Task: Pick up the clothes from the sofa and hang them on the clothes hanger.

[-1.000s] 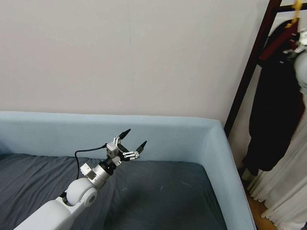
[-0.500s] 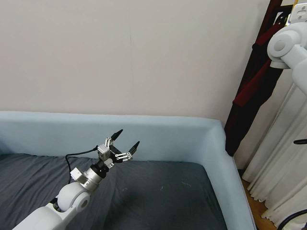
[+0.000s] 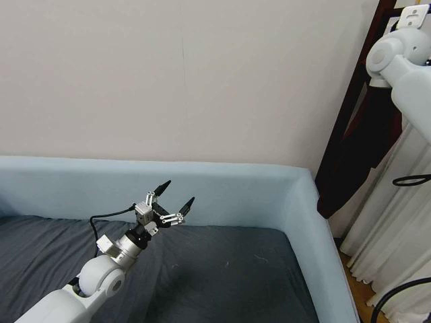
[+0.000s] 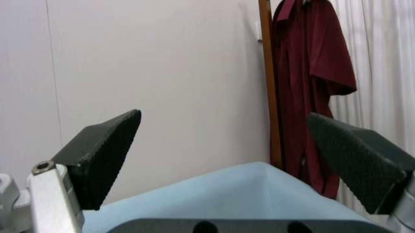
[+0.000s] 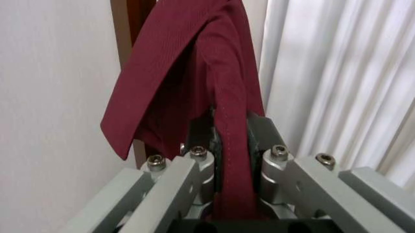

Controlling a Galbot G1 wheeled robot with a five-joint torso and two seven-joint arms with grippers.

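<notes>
A dark red shirt [image 5: 194, 82] hangs against the wooden clothes rack [image 5: 126, 29], and my right gripper [image 5: 230, 143] is shut on a fold of its cloth. In the head view the shirt [image 3: 367, 134] hangs at the far right beside the rack's dark pole [image 3: 347, 114], with my right arm [image 3: 404, 67] raised in front of it. My left gripper [image 3: 166, 202] hovers open and empty over the sofa seat [image 3: 222, 269]. In the left wrist view, its fingers [image 4: 104, 155] frame the shirt [image 4: 311, 73] and the rack pole [image 4: 269, 97] farther off.
The sofa has a light blue back and side wall [image 3: 296, 202] and a dark grey seat. White curtains [image 3: 397, 229] hang right of the rack and reach the floor. A plain wall [image 3: 182, 81] stands behind the sofa.
My right arm has swung into the upper right of the head view, and the shirt has shifted on the rack with it. The left arm has drawn back slightly to the left, still open.
</notes>
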